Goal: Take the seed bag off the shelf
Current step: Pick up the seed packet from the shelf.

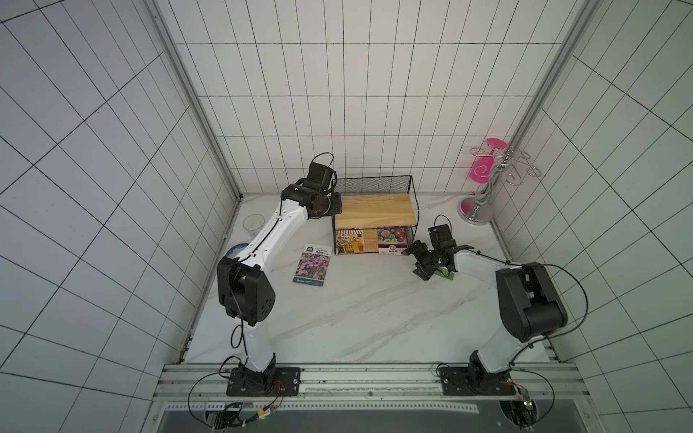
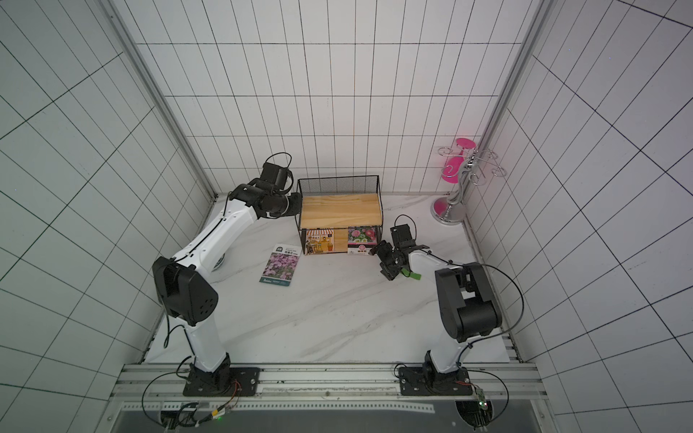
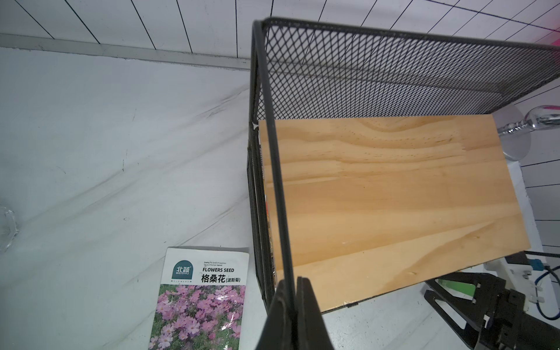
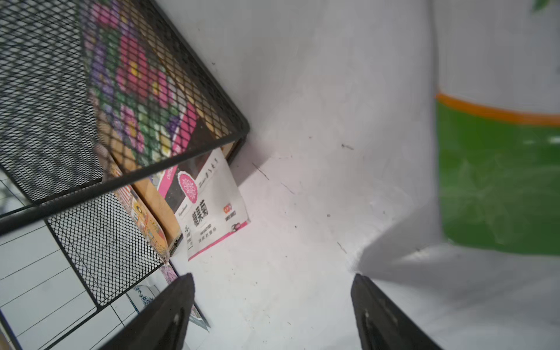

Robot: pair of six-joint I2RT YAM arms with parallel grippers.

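Two seed bags [image 1: 391,240] in shelf [image 1: 375,212]

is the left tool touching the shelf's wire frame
Touching. The left wrist view shows the left tool shut on the black side wire of the shelf, with the wire pinched at its tip.

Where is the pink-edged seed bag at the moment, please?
In both top views the pink-edged seed bag lies at the right end of the shelf, on its lower board, beside the shopfront-print bag; the open right gripper faces it.
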